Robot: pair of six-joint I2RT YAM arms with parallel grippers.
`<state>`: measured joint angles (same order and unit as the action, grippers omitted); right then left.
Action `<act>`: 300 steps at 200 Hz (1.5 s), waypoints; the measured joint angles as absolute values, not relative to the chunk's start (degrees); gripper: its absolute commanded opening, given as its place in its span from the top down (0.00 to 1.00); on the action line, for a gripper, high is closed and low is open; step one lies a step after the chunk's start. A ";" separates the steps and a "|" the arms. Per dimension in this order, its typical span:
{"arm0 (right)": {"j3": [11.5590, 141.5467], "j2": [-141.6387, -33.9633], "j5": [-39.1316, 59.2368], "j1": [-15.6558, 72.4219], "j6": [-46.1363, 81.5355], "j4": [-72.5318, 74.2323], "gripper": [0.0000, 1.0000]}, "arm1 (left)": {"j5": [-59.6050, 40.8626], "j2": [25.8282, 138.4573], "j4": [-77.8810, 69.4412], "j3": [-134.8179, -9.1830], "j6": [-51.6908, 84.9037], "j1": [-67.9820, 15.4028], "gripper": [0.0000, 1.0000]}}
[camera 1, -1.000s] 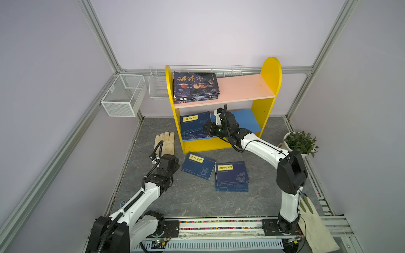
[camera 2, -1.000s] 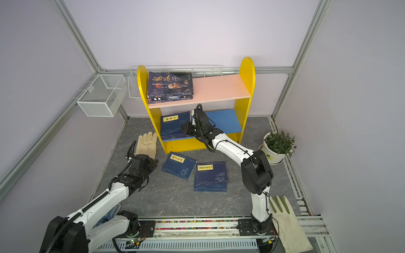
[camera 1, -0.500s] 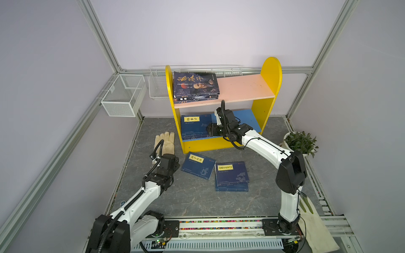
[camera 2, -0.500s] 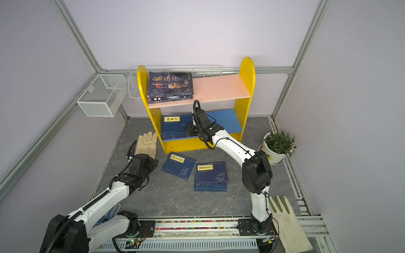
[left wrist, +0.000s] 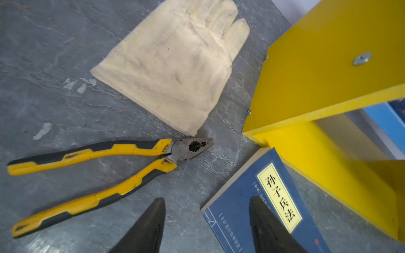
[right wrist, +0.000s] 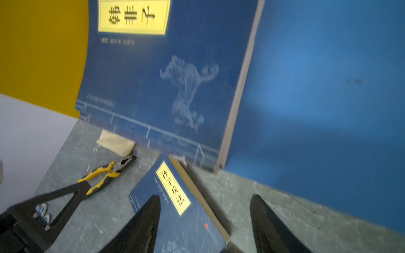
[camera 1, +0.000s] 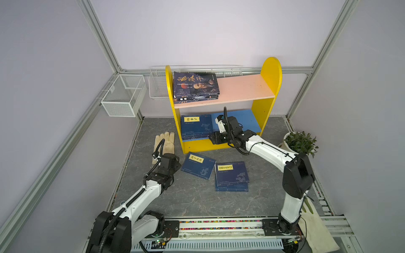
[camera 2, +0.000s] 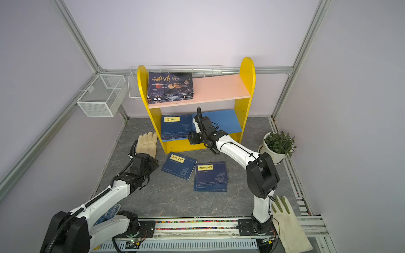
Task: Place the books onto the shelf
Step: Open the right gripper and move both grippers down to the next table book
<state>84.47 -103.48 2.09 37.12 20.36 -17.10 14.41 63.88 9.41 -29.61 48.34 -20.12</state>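
Note:
The shelf (camera 1: 266, 72) (camera 2: 247, 70) holds dark paperbacks (camera 1: 195, 85) on its pink board and a stack of navy books (camera 1: 196, 128) (right wrist: 166, 76) on the left of its blue board. My right gripper (camera 1: 213, 139) (right wrist: 205, 196) hovers open and empty just in front of that stack. On the floor lie a single navy book (camera 1: 198, 165) (left wrist: 252, 210) and a small navy pile (camera 1: 232, 176) (camera 2: 211, 176). My left gripper (camera 1: 174, 162) (left wrist: 207, 198) stands open and empty over the floor at the single book's left corner.
Yellow-handled pliers (left wrist: 109, 166) and a tan glove (camera 1: 164, 142) lie left of the shelf, close to my left gripper. White wire baskets (camera 1: 122, 98) hang on the left and back walls. A potted plant (camera 1: 300, 142) stands at the right, and a white glove (camera 2: 287, 223) lies near the front.
My right gripper pushed a navy book onto the lower-board stack, opened, let it go and drew back toward the shelf's front. The left arm has not moved.

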 measured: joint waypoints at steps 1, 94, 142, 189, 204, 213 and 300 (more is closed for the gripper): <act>84.12 -103.20 2.02 37.08 20.34 -17.10 0.31 | 14.31 64.01 9.32 -29.63 48.14 -20.12 0.38; 49.19 -79.99 5.15 23.70 24.14 -27.70 0.32 | -8.78 86.30 6.15 -48.90 19.97 -36.10 0.25; 42.44 -80.03 14.31 22.09 24.38 -34.17 0.33 | -14.41 100.53 14.26 -58.22 11.22 -40.91 0.36; 39.42 -81.91 21.93 20.34 23.97 -32.21 0.41 | -15.03 103.00 17.28 -60.58 8.14 -40.80 0.59; 39.27 -82.26 23.05 19.57 23.68 -31.20 0.45 | -15.11 103.44 17.47 -60.80 7.66 -40.75 0.63; 39.11 -82.41 23.64 19.05 23.53 -30.28 0.47 | -15.27 103.63 17.50 -60.97 7.57 -40.75 0.66; 39.64 -81.67 27.92 16.10 22.65 -25.34 0.60 | -16.97 106.02 17.91 -63.20 7.18 -40.56 0.90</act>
<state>39.64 -81.67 27.92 16.10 22.65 -25.34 -16.97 106.02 17.91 -63.20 7.18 -40.56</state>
